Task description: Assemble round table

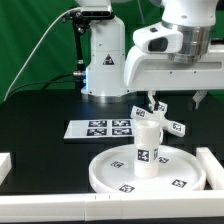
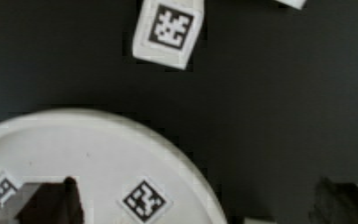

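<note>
White leg [image 1: 147, 148] stands upright on the hub of the disc [image 1: 105, 172]. Cross-shaped base [image 1: 170, 124] lies just beyond the disc. Jaws hang spread apart and empty above the disc's far edge.

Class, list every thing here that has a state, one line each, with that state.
gripper: open, holding nothing
round disc: lying flat on the table
leg: standing upright at the disc's centre
cross-shaped base: lying on the table beyond the disc, not attached
</note>
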`<state>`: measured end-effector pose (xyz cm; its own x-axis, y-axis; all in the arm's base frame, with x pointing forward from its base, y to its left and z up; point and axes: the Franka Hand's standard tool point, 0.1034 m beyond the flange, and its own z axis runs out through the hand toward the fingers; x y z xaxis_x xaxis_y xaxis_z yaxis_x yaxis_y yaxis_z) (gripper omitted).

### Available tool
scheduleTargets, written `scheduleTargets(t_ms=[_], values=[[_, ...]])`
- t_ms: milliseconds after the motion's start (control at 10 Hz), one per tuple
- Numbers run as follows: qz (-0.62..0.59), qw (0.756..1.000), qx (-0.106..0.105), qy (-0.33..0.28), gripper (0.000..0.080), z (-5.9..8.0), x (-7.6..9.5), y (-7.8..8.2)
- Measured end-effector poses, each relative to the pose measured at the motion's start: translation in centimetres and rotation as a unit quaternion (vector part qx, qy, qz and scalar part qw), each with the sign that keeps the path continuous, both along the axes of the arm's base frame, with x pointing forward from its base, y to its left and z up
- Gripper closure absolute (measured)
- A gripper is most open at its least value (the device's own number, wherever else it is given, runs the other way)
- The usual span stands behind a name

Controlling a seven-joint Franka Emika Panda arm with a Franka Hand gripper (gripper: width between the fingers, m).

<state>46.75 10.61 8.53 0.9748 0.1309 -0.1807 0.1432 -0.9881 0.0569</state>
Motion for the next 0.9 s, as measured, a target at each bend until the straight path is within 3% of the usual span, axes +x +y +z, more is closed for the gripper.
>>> scheduleTargets(t_ms=[300,400,600,700,900], values=[[-0.001,1.000,0.000,-0.001,0.0151,0.1,0.1,-0.1],[-0.011,1.000,-0.006,0.012,0.0151,-0.1,-0.6,-0.1],[-0.014,0.996,-0.057,0.070,0.0151,-0.7,-3.2,-0.1],[0.002,0.996,-0.064,0.066,0.0151,-1.4,-3.6,-0.1],[0.002,0.997,-0.057,0.053,0.0151,-1.3,-3.7,-0.1]])
